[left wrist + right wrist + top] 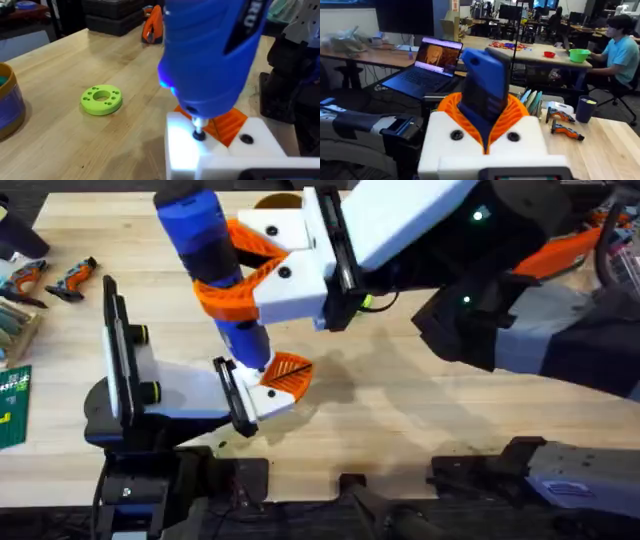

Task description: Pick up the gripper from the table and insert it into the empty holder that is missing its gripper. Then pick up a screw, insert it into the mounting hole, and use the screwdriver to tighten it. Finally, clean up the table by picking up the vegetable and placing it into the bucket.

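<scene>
My right gripper (238, 275) reaches in from the right, its orange pads (515, 117) shut around the blue screwdriver (205, 240), which stands nearly upright. The thin bit comes down on a dark screw (199, 134) in the white holder (185, 150) on my left gripper (275, 380). The orange gripper tip (288, 370) sits seated in that holder, also seen as an orange wedge (227, 122) just behind the screw. A blue glow shows on the screwdriver (210, 60) body. The bucket (7, 105), blue with a tan rim, stands at the table's far side. The vegetable is out of view.
A round green disc (101, 99) lies flat between the bucket and the holder. Orange-handled tools (72, 277) and a green packet (12, 405) sit at the table's left edge. Black cases (115, 17) line the far side.
</scene>
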Motion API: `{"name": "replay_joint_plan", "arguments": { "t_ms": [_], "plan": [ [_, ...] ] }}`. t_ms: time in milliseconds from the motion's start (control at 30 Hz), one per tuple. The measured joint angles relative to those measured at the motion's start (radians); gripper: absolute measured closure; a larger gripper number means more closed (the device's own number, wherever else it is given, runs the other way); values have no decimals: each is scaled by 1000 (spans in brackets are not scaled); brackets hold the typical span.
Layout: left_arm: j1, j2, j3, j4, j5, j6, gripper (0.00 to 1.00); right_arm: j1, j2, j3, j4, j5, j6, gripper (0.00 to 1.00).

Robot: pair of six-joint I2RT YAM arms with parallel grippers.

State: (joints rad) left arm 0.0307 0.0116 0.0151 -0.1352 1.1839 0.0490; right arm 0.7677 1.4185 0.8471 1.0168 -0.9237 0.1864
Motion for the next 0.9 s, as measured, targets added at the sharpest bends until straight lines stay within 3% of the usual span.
{"name": "replay_joint_plan", "arguments": {
  "t_ms": [900],
  "plan": [
    [0, 0, 0, 0, -1, -4, 995, 1, 0, 0, -18, -2, 0, 975]
  ]
}}
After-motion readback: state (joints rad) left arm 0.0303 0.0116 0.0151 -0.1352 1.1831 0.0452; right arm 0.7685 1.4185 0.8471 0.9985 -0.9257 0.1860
